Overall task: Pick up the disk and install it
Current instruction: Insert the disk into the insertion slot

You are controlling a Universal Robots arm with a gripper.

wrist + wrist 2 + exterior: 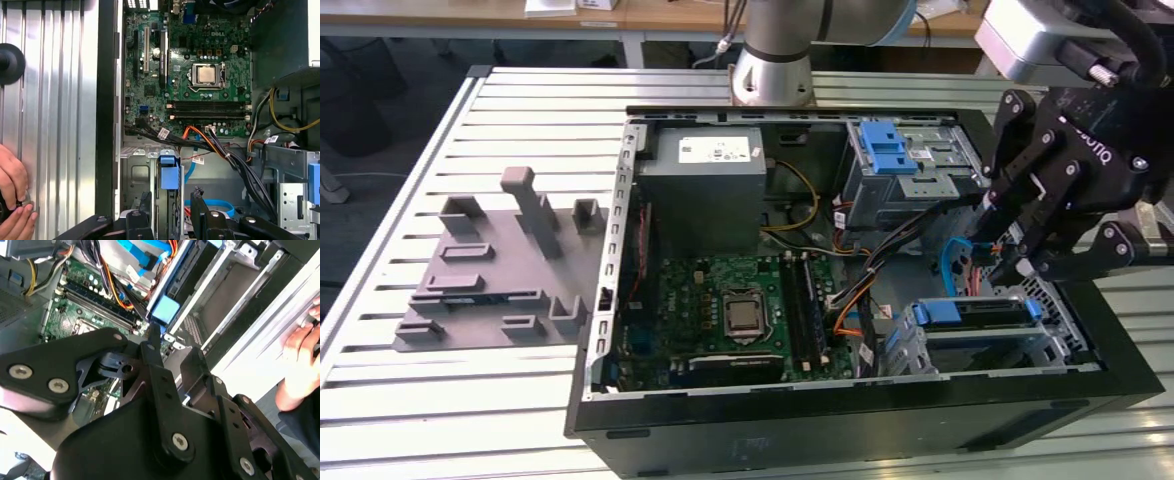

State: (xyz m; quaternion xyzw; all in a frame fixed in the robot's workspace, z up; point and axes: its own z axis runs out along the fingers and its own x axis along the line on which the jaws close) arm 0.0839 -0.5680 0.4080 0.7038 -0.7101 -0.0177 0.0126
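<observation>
Nearest in the exterior view is the black wall of the open computer case (854, 430), which lies on its side on the slatted metal bench (454, 400). Just behind that wall, in the case's corner on the exterior view's right, stands a grey metal bay (987, 355). The disk (981, 312) sits slotted into it, and the blue ends of its rails are showing.

The gripper (171, 200) hangs directly over this bay. In the first wrist view its jaws are apart, one black finger (145, 207) on each side of the disk's blue tab. Nothing is clamped between them, and I cannot tell whether they touch the disk.

A hand (15, 200) rests on the bench just outside the case wall in the first wrist view. A hand also shows beside the case in the second wrist view.

Farther in, the green motherboard (727, 310) covers the case floor, with orange and black cables (847, 300) running between it and the bay. Behind it stands the grey power-supply box (707, 190). Beside that box, toward the exterior view's right, is a second drive cage with a blue latch (887, 150).

On the exterior view's left, well apart from the case, a grey moulded fixture (494, 270) lies on the bench. At the far edge the arm (774, 60) rises from its base.
</observation>
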